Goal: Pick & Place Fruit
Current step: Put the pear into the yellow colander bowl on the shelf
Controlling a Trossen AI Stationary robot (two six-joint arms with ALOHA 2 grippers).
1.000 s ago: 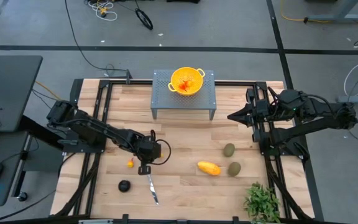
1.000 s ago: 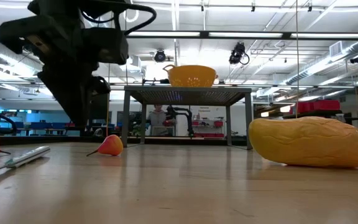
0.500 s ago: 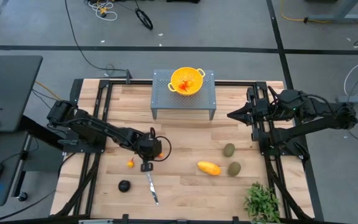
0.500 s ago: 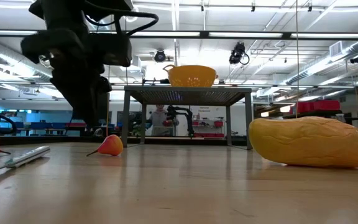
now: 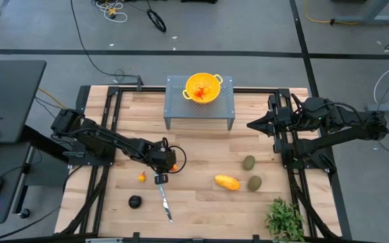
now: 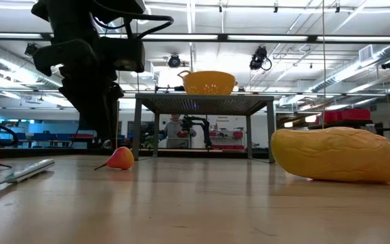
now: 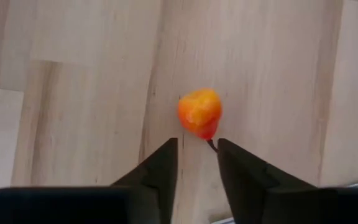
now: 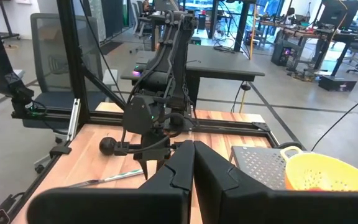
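Fruit lies scattered on the wooden table: a small orange-red piece rests on the boards just ahead of the left gripper, whose fingers stand narrowly apart and hold nothing. A yellow-orange oblong and two olive-green ovals lie toward the right edge, a dark round one near the front-left corner. The right gripper waits with fingers together at the right edge.
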